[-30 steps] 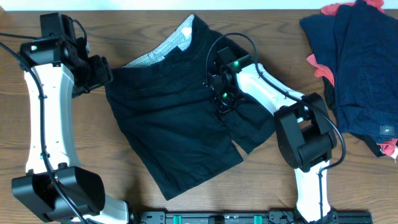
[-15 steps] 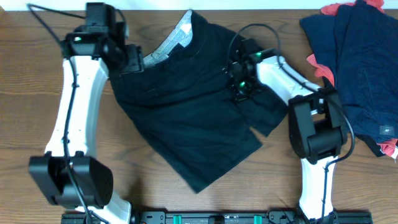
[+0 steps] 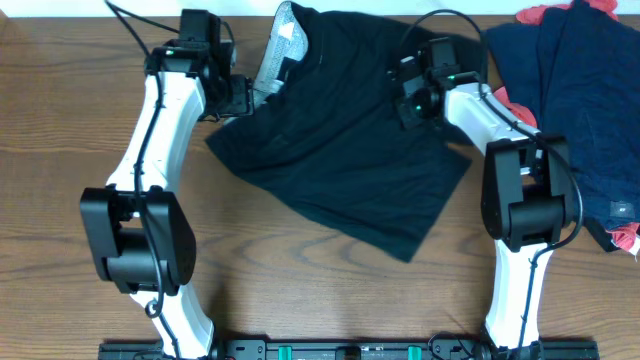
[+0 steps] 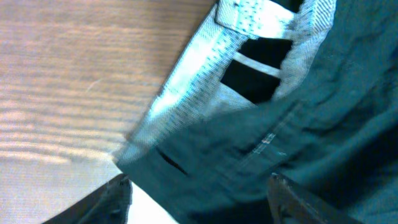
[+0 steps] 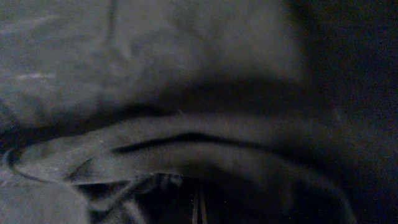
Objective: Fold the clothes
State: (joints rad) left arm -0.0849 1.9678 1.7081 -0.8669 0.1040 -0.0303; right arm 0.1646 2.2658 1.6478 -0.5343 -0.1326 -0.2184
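The black shorts (image 3: 340, 150) lie spread and tilted across the far middle of the table, with the whitish-grey waistband lining (image 3: 275, 55) turned up at the far left. My left gripper (image 3: 235, 98) is open above the shorts' left waistband corner. In the left wrist view the lining (image 4: 205, 81) and the black cloth (image 4: 323, 112) fill the right side of the frame, with the cloth seen between the open fingers (image 4: 199, 205). My right gripper (image 3: 412, 103) is shut on the shorts' upper right part. The right wrist view shows only dark bunched cloth (image 5: 186, 74) around the jaws (image 5: 199, 208).
A pile of navy clothes (image 3: 580, 100) with red cloth (image 3: 625, 240) under it lies at the far right, close to the shorts' right edge. The brown wooden table (image 3: 300, 290) shows bare in front of the shorts.
Both arms have swung away from me and to the right, the right one dragging the shorts up and right across the table. The shorts now lie flatter and nearer the navy pile.
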